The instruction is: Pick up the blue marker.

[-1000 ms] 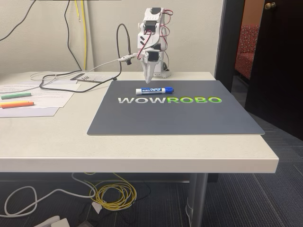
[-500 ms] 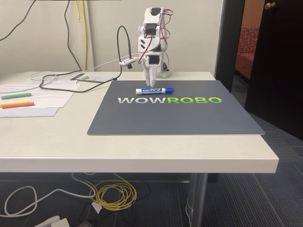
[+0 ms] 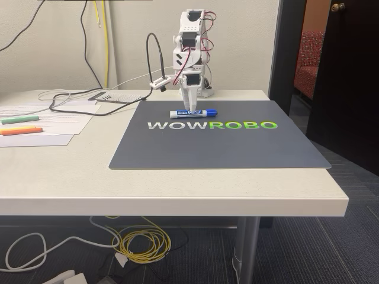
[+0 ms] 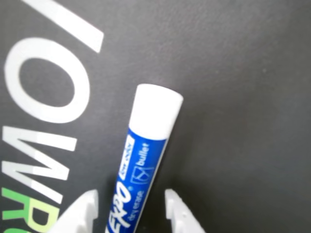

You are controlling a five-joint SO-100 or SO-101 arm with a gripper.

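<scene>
Wrist view looks down on the blue marker (image 4: 146, 160), a short thick cylinder with a smooth white barrel, a flat white butt end and a glossy blue printed label; it lies flat on the matte dark grey mat (image 4: 233, 97), which has a fine leathery grain and large white and green block letters. Two white plastic fingertips (image 4: 177, 213) stand apart, one on each side of the barrel, with a small gap on both sides, so the gripper (image 4: 127, 211) is spread and straddles the marker without clamping it. Seen from the fixed view, the marker (image 3: 193, 113) lies near the mat's far edge, just above the printed lettering, its bright blue cap pointing to the right, and the gripper (image 3: 190, 109) points straight down onto the middle of it from the white arm (image 3: 189, 47), which stands at the far edge of the desk (image 3: 177, 183). That desk has a smooth cream top with rounded edges. Near its left edge, on sheets of paper (image 3: 47, 121), lie a green marker (image 3: 20, 119) and an orange marker (image 3: 21, 131), well apart from the mat (image 3: 219, 145).
</scene>
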